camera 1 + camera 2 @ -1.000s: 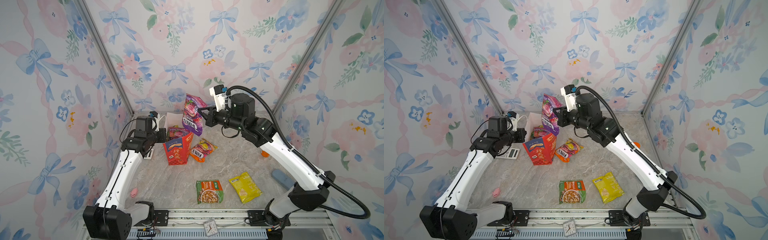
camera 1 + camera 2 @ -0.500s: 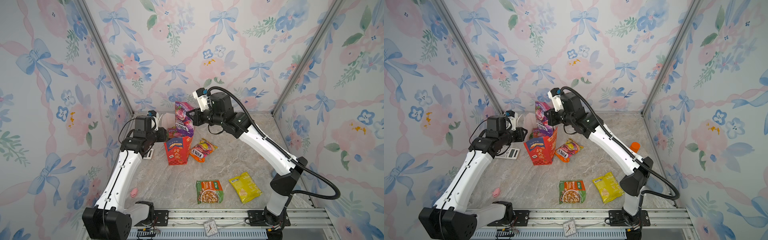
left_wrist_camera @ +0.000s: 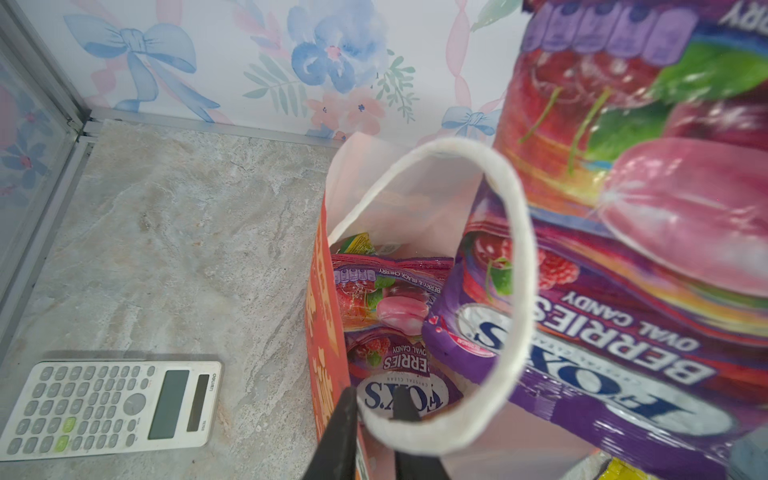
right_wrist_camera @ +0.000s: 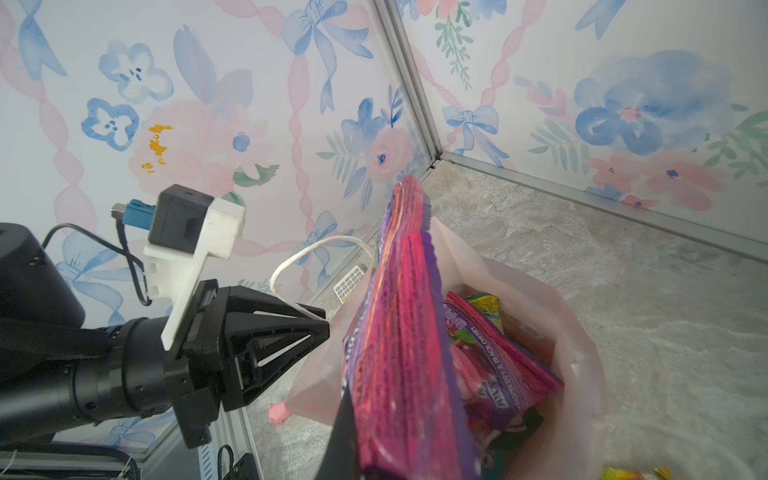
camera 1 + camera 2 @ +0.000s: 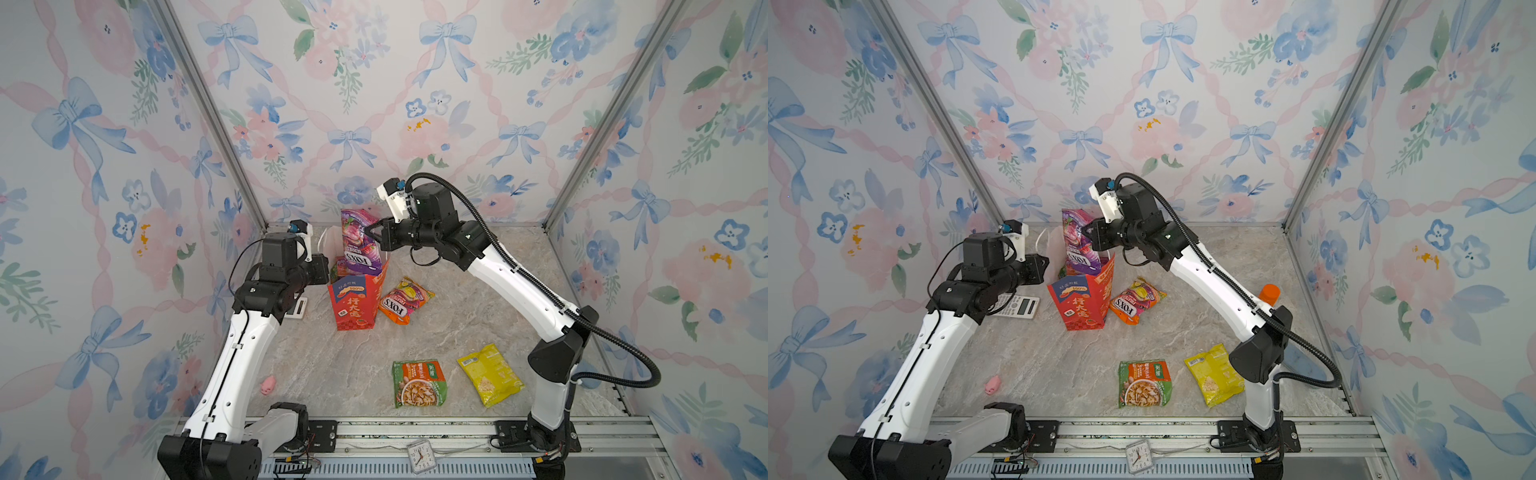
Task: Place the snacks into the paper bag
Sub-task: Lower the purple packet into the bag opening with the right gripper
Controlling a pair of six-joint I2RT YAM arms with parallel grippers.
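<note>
- Right gripper (image 5: 371, 233) clamps a purple FOX'S Berries packet (image 5: 358, 245) upright at centre frame, its lower end inside the red paper bag (image 5: 353, 305).
- Left gripper (image 4: 325, 328), jaws narrowly open, is at the bag's left rim.
- Orange FOX'S packet (image 5: 405, 301), green packet (image 5: 419, 382) and yellow packet (image 5: 490, 374) lie right of the bag.

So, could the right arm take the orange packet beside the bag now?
Probably not yet: the right gripper is shut on the purple packet over the paper bag. Otherwise the orange packet lies uncovered, close by.
</note>
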